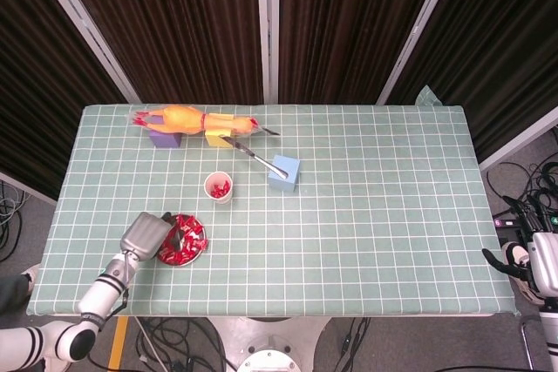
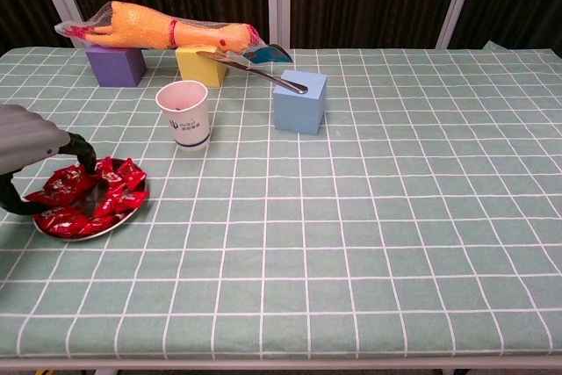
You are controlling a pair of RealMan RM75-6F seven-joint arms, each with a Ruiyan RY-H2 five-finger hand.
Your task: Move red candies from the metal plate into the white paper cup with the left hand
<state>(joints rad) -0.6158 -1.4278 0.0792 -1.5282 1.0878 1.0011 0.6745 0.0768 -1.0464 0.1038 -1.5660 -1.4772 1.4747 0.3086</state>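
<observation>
Dark curtains with pale uprights back a table [image 1: 375, 215] under a green checked cloth.

Head view: the left hand [image 1: 146, 236] lies over the near-left part of the metal plate [image 1: 187, 260], fingers reaching down among the red candies [image 1: 190, 238]. Whether they have closed on a piece cannot be told from above. Just beyond the plate stands the white paper cup [image 1: 219, 187], with some red candies already visible inside it. A yellow rubber chicken [image 1: 187, 118] lies across a purple block [image 1: 164, 138] and a yellow block [image 1: 217, 139] at the far edge; a knife [image 1: 248, 152] rests with one end on a blue block [image 1: 284, 172]. The right hand [image 1: 530, 269] hangs off the table's right edge, fingers spread, apparently holding nothing.

Chest view: the left hand [image 2: 31, 151] enters from the left, dark fingertips [image 2: 84, 158] curved down into the candy pile [image 2: 97, 197], touching the wrappers; a firm pinch is not discernible. The plate [image 2: 132, 211] is well stocked, and the cup [image 2: 184, 114] stands apart, behind it.

Judgement: the transfer is partly done; most candies remain on the plate.
</observation>
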